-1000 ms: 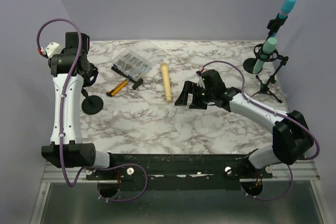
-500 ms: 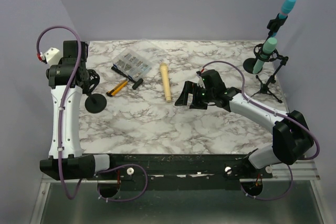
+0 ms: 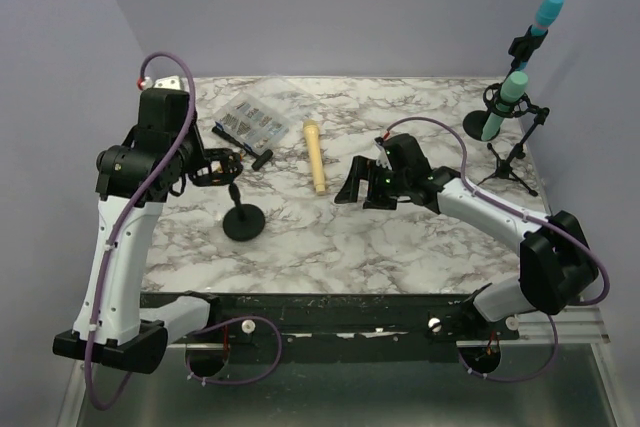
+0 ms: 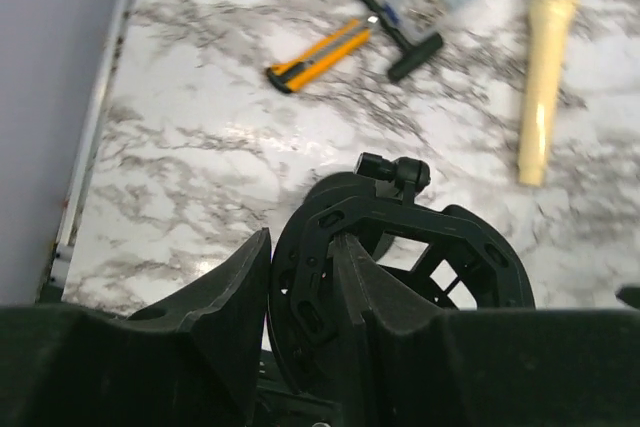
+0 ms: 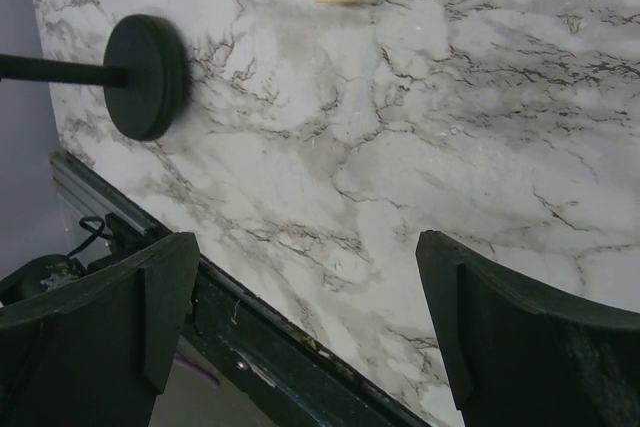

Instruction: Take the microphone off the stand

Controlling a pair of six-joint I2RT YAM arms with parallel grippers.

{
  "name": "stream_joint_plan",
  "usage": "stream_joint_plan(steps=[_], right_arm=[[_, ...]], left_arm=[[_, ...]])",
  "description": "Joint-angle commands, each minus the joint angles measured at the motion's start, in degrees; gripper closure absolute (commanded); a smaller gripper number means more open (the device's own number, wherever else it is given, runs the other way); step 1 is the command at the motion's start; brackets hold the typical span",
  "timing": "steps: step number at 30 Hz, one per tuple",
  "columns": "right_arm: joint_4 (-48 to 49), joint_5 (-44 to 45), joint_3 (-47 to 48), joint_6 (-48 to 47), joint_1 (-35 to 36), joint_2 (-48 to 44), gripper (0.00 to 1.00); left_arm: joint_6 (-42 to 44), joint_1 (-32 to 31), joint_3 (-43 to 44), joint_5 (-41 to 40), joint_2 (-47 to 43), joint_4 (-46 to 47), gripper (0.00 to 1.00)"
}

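A cream microphone [image 3: 316,155] lies flat on the marble table, apart from the black stand [image 3: 243,221]; it also shows in the left wrist view [image 4: 545,97]. The stand has a round base and a ring-shaped mount [image 4: 440,237] at its top. My left gripper [image 3: 207,169] is shut on the rim of that mount, one finger inside the ring and one outside [image 4: 300,243]. My right gripper [image 3: 360,187] hangs open over bare marble right of the microphone, nothing between its fingers [image 5: 305,277]. The stand's base [image 5: 147,75] shows in the right wrist view.
An orange utility knife [image 4: 325,52], a black T-shaped tool [image 4: 400,42] and a clear parts box [image 3: 252,119] lie at the back left. Two teal microphones [image 3: 500,107] [image 3: 545,12] on stands and a small tripod [image 3: 515,155] stand at the far right.
My left arm has swung right from the table's left edge, carrying the stand toward the middle, and its jaws have closed on the ring mount. The right arm has not moved.
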Motion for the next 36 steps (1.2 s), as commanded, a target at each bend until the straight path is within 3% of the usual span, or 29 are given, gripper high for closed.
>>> stream_joint_plan(steps=[1, 8, 17, 18, 19, 21, 23, 25, 28, 30, 33, 36], right_arm=[[-2.6, 2.4, -1.0, -1.8, 0.3, -2.1, 0.00], [-3.0, 1.8, -2.3, -6.6, 0.3, -6.7, 0.00], [-2.5, -1.1, -1.8, -5.5, 0.3, -10.5, 0.00], [-1.6, -1.9, -1.8, -4.5, 0.3, -10.3, 0.00], [-0.5, -3.0, -2.0, -3.4, 0.3, -10.0, 0.00], [2.5, -6.3, -2.8, -1.1, 0.2, -8.8, 0.00], [2.8, -8.7, -2.2, -1.3, 0.3, -6.8, 0.00], [0.5, -7.0, -1.8, -2.8, 0.3, -5.8, 0.00], [-3.5, -3.1, -0.5, -6.2, 0.3, -5.5, 0.00], [-6.6, 0.5, 1.2, -7.8, 0.3, -5.6, 0.00], [-13.7, 8.7, 5.0, -8.5, 0.2, -6.1, 0.00], [-16.9, 15.3, 5.8, -7.3, -0.1, -9.0, 0.00]], left_arm=[[8.8, -6.5, 2.9, 10.3, -1.3, 3.6, 1.00], [15.0, -10.7, -5.6, 27.5, -4.1, 14.4, 1.00], [17.5, -16.0, -9.3, 26.5, -3.3, 20.2, 1.00], [16.8, -16.0, -9.2, 26.0, -3.3, 20.2, 0.92], [15.6, -16.0, -9.1, 25.4, -3.2, 19.8, 0.76], [10.0, -15.9, -8.0, 24.7, -2.7, 17.5, 0.33], [1.4, -15.5, -9.1, 29.4, -2.7, 15.7, 0.02], [-6.1, -16.7, -17.3, 35.0, -5.1, 21.4, 0.01], [-19.6, -18.4, -39.7, 41.0, -8.6, 45.1, 0.02], [-26.6, -21.2, -49.6, 38.2, -6.5, 61.2, 0.02], [-32.5, -23.5, -52.0, 38.3, 2.7, 78.3, 0.02], [-26.9, -24.7, -45.9, 33.5, 9.9, 78.9, 0.02]])
